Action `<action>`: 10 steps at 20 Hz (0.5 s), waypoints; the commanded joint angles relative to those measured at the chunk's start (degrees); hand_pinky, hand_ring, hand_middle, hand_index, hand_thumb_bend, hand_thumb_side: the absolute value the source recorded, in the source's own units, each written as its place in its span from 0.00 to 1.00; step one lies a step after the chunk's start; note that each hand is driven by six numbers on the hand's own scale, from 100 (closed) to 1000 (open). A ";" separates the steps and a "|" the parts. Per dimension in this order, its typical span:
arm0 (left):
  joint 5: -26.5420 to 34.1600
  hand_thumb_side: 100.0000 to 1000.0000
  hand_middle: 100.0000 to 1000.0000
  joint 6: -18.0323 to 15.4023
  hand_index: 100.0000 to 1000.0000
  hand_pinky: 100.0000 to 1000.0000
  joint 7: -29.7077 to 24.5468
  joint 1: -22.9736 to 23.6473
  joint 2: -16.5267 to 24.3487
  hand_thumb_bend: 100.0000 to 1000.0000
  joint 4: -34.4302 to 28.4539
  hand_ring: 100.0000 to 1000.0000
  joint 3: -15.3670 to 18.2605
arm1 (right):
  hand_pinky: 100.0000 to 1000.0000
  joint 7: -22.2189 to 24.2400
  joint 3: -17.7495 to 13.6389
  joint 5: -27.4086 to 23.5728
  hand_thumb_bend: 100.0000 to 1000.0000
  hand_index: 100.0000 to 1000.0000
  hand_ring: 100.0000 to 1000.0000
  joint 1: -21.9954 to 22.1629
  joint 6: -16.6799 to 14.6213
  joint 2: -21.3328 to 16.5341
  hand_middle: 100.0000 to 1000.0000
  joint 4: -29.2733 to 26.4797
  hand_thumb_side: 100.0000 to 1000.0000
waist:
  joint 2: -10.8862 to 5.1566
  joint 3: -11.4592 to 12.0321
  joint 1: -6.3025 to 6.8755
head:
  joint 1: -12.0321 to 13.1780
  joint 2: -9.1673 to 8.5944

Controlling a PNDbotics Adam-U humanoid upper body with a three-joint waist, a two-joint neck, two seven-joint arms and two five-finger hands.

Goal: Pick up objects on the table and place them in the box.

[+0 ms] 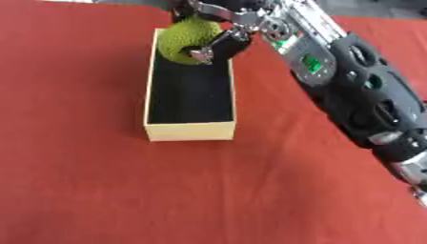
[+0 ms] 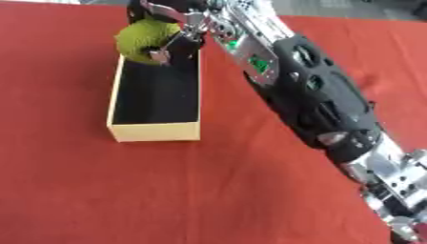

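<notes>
A flat worktop covered in plain rust-red cloth [image 1: 125,190] fills nearly the whole view, evenly lit, with soft shadows. Along the far edge runs a thin strip of grey floor [image 2: 350,7], with a pale patch at the top left corner.

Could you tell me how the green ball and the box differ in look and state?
The green ball is round and rough-textured; the box is long and rectangular, with smooth pale yellow walls and a dark inside. The ball is held in the right hand over the box's far end; the box sits on the red table, untouched.
</notes>
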 commanded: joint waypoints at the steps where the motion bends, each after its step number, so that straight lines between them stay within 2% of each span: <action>1: 0.08 0.67 0.82 -0.04 0.66 0.55 -0.19 -0.47 1.46 0.10 -0.86 0.76 -0.09 | 0.67 -1.45 -0.93 1.82 0.00 0.50 0.52 -0.56 1.37 0.22 0.44 1.38 0.00 | -1.39 0.17 0.50 | 0.01 -0.19; 5: 0.13 0.67 0.82 -0.06 0.66 0.55 -0.27 -0.56 1.41 0.10 -0.86 0.76 -0.15 | 0.68 -2.32 -0.60 3.38 0.00 0.53 0.55 -0.05 1.41 1.80 0.46 3.37 0.00 | -1.27 0.32 0.56 | -0.09 -0.16; 7: 0.13 0.67 0.82 -0.06 0.66 0.55 -0.27 -0.57 1.38 0.10 -0.86 0.76 -0.15 | 0.70 -1.95 -0.32 3.89 0.00 0.58 0.59 0.02 0.93 2.32 0.51 4.04 0.00 | -1.24 0.38 0.56 | -0.08 -0.14; 9: 0.13 0.67 0.82 -0.03 0.66 0.55 -0.27 -0.60 1.37 0.10 -0.86 0.76 -0.13 | 0.75 -0.53 -0.02 4.49 0.00 0.71 0.70 0.09 -0.14 2.55 0.64 4.46 0.00 | -1.24 0.42 0.52 | -0.06 -0.16; 10: 0.13 0.67 0.82 -0.01 0.66 0.55 -0.26 -0.60 1.36 0.10 -0.86 0.76 -0.13 | 0.80 0.49 0.03 4.77 0.08 0.81 0.79 0.10 -0.98 2.55 0.76 4.53 0.00 | -1.25 0.43 0.49 | -0.04 -0.17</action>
